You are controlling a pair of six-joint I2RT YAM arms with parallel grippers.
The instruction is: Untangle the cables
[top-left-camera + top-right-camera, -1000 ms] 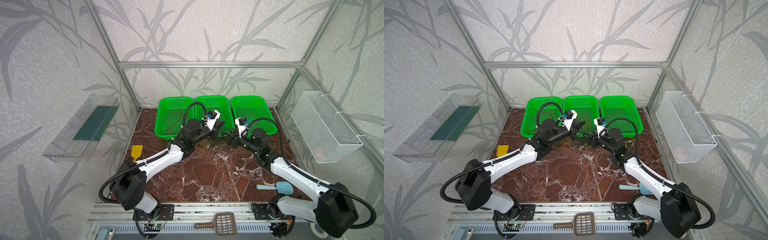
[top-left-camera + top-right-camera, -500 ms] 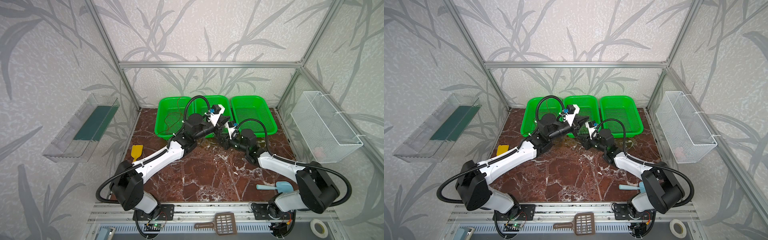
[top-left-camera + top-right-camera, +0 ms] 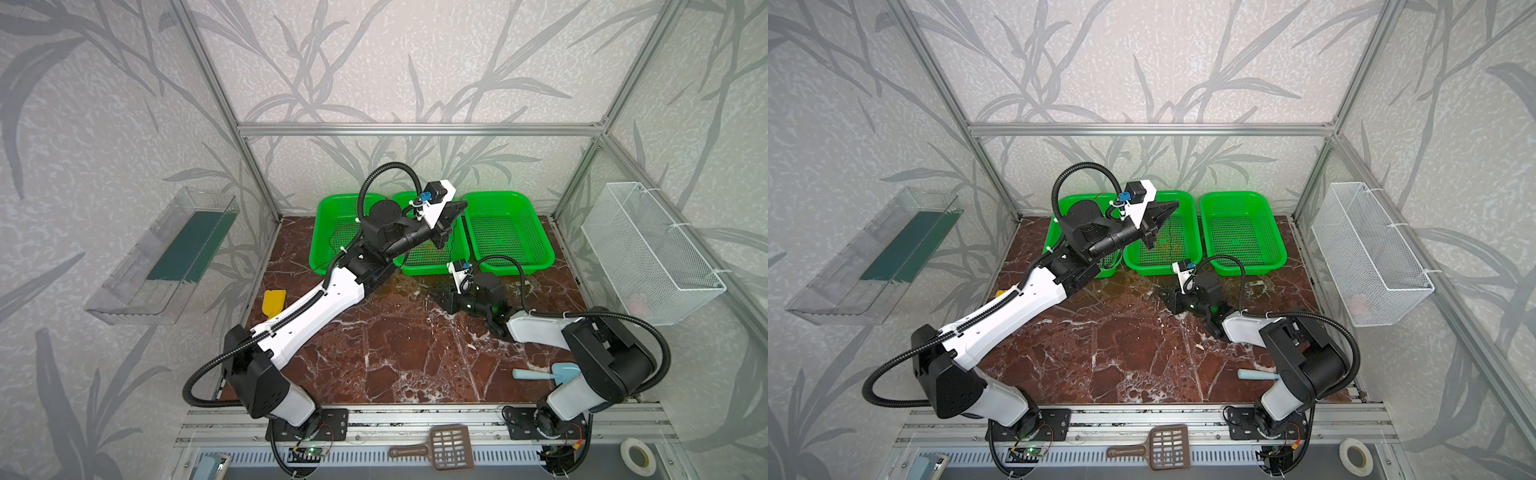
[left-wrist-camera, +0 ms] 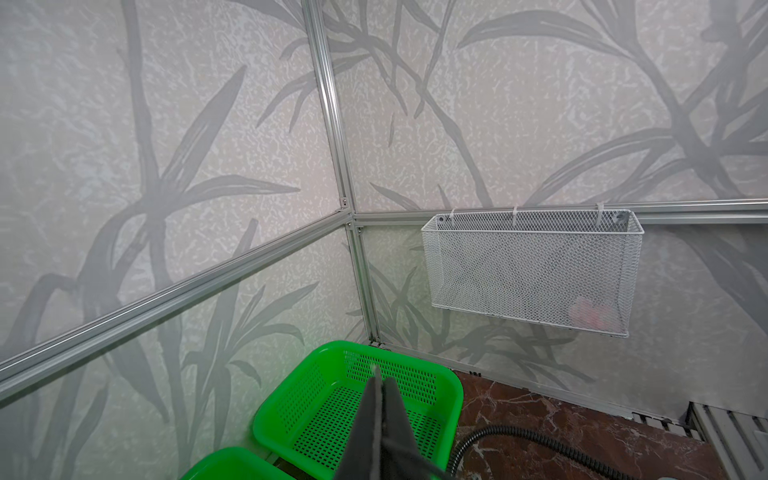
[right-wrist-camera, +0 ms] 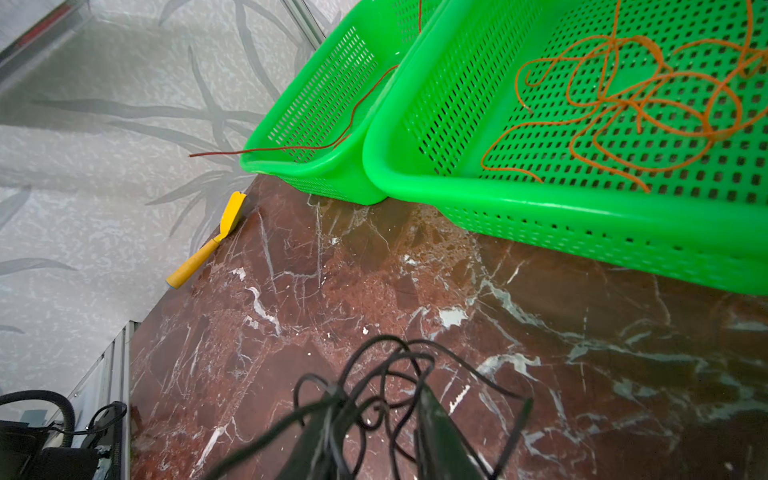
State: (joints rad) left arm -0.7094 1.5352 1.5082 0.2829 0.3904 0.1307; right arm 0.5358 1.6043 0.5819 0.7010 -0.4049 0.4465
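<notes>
A second ago both my grippers crowded the front rim of the middle basket [image 5: 540, 224]. Now my left gripper [image 4: 381, 386] has lifted above it, jaws pressed together on the black cable, and my right gripper [image 5: 378, 399] has drawn back low just in front of the basket, bringing another stretch of that cable [image 5: 388, 365]. I judge black freed from the orange cable [image 5: 623, 104], which lies inside that basket, and from the red-brown cable [image 5: 357, 108], draped over the neighbouring basket [image 5: 299, 166]. My right jaws stand partly apart with black loops round them; pinched or merely snagged, I cannot tell.

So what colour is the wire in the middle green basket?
Orange; the wire shows best in the right wrist view.
</notes>
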